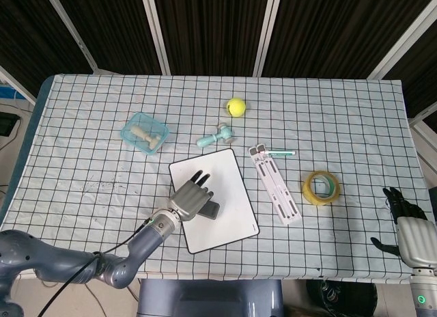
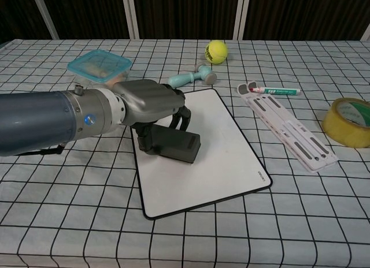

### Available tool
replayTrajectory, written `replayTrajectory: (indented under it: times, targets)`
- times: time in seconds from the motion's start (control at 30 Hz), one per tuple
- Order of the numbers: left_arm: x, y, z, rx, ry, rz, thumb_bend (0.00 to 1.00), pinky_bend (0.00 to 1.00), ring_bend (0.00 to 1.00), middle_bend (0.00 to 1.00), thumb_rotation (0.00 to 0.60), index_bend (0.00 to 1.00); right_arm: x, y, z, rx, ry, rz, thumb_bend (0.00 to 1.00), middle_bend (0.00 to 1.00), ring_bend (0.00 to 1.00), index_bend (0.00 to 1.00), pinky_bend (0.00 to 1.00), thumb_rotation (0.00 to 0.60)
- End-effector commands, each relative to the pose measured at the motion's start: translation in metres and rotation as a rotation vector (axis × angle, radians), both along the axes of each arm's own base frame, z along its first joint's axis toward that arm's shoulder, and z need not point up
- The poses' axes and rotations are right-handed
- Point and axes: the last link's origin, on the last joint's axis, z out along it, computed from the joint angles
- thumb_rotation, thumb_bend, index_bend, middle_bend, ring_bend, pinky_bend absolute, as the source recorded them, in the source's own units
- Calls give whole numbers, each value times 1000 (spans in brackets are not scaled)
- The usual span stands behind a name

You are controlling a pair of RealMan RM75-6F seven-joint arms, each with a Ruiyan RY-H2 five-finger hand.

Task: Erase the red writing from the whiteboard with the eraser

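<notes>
The whiteboard lies flat near the table's front middle, white with a black rim. No red writing shows on it in either view. My left hand grips the dark grey eraser and presses it on the board's left-centre part; whatever lies under the eraser is hidden. My right hand hangs off the table's front right corner, fingers apart, holding nothing.
A yellow tennis ball, a teal toy hammer and a teal lidded box lie behind the board. To its right are a white slotted strip, a marker pen and a yellow tape roll.
</notes>
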Motion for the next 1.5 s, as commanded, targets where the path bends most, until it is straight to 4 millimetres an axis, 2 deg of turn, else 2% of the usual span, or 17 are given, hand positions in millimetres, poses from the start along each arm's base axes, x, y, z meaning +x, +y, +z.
replayTrajectory:
  times: [0.03, 0.33, 0.7, 0.93, 1.3, 1.5]
  targets:
    - [-1, -6, 1, -16, 11, -14, 326, 51, 0, 456, 600, 398, 0, 0, 0, -1, 0, 1, 78, 96, 205, 64, 217, 600]
    - [7, -11, -6, 1, 18, -80, 326, 51, 0, 458, 600, 400, 1, -1, 0, 0, -1, 2, 79, 96, 204, 64, 217, 600]
    - [19, 7, -23, 65, 18, -99, 326, 51, 0, 465, 600, 405, 0, 1, 0, -3, -8, -2, 78, 96, 204, 64, 217, 600]
    - [26, 23, -27, 104, 5, -86, 326, 51, 0, 467, 600, 407, 0, 1, 0, -3, -11, -3, 79, 96, 204, 63, 217, 600]
    - [17, 48, -28, 170, 10, -38, 326, 51, 0, 466, 600, 406, -1, 1, 1, -3, -15, -6, 78, 96, 205, 64, 217, 600]
    - [12, 45, -28, 147, 18, -32, 326, 51, 0, 465, 600, 405, 0, 1, 0, -2, -15, -6, 80, 96, 205, 63, 217, 600]
